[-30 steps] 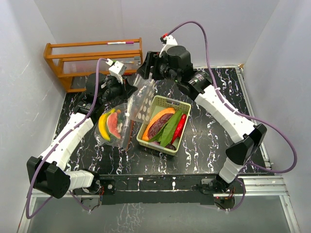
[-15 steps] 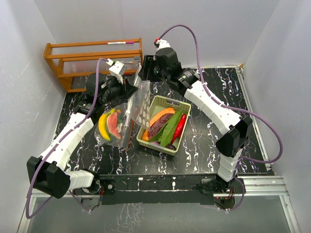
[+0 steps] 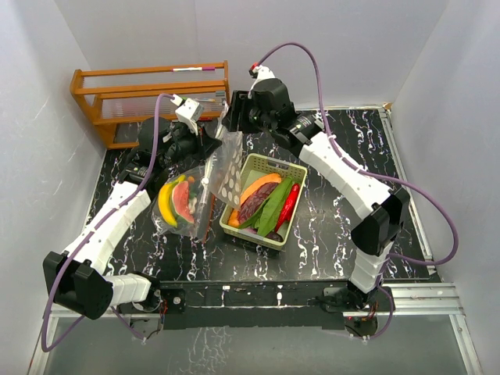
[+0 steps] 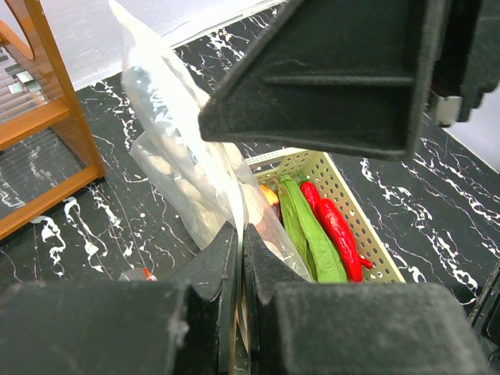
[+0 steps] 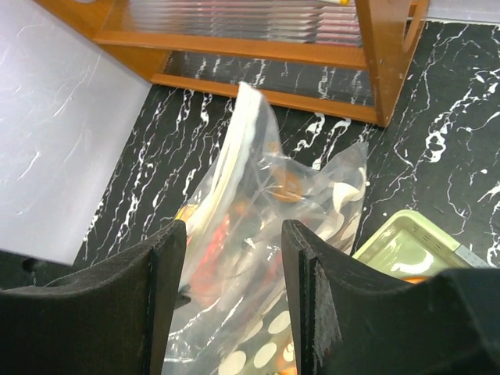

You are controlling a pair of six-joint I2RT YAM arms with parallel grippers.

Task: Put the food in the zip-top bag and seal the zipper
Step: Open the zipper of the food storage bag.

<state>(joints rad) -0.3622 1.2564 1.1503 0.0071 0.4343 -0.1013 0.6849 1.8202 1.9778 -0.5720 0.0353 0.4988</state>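
The clear zip-top bag [image 3: 223, 173] with white dots stands between the arms, with a yellow banana [image 3: 166, 203] and a watermelon slice [image 3: 185, 201] inside. My left gripper [image 3: 201, 146] is shut on the bag's edge [image 4: 238, 238]. My right gripper [image 3: 234, 119] is open just above the bag's raised top [image 5: 262, 187], its fingers [image 5: 160, 297] astride it without touching. The pale green basket [image 3: 295, 168] holds an orange wedge [image 3: 259, 186], a purple aubergine [image 3: 253, 208], green pods [image 3: 275, 205] and a red chilli [image 3: 290, 205].
A wooden rack [image 3: 148, 94] stands at the back left, close behind the bag and both grippers; it also shows in the right wrist view [image 5: 258, 43]. The basket sits right of the bag. White walls close in the black marbled table [image 3: 344, 226].
My right arm has swung its elbow in toward the left, and its gripper has come down slightly toward the bag top. My left arm has not moved.
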